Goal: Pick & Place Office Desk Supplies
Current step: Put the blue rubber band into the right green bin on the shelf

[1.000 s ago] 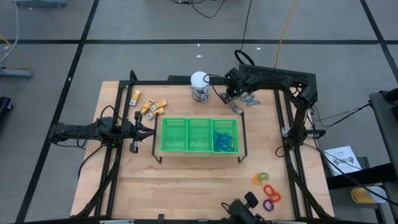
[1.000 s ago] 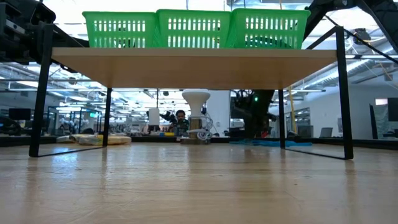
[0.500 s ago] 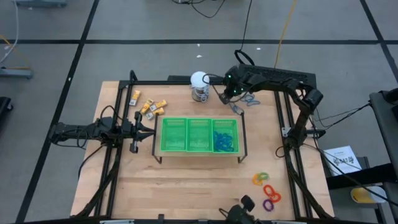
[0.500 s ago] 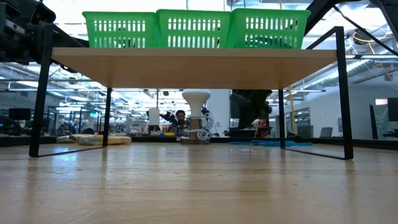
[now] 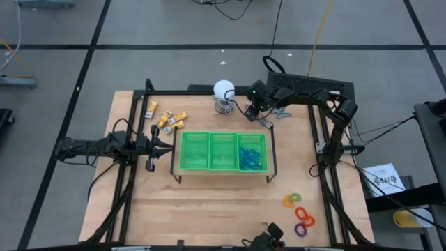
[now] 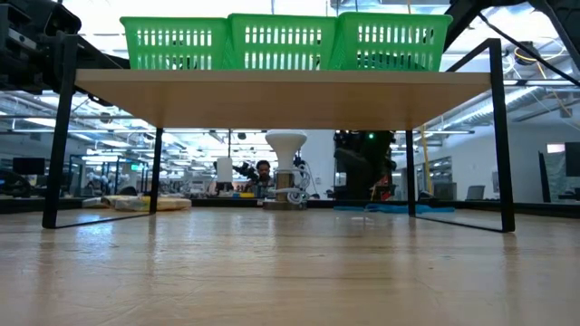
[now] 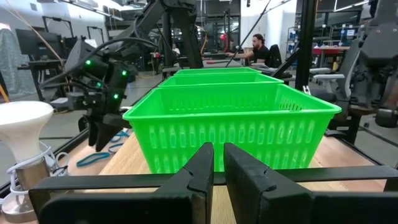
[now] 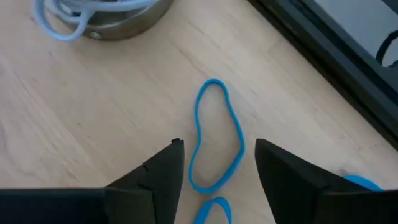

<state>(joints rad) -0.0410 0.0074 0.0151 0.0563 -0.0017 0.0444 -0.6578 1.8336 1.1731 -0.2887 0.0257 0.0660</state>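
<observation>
Office desk supplies lie scattered on the counter (image 5: 209,202) around the green tray (image 5: 223,151): yellow-and-white blocks (image 5: 167,118) at its 10 o'clock, coloured rings (image 5: 298,210) at 4 o'clock, blue loops (image 5: 251,157) in its right compartment. At the tray's 1 o'clock, beside the white-topped jar (image 5: 223,95), the right gripper (image 8: 214,163) hangs low, fingers apart, straddling a blue loop (image 8: 216,134) lying flat. At 9 o'clock the left gripper (image 7: 217,168) waits, fingers together.
</observation>
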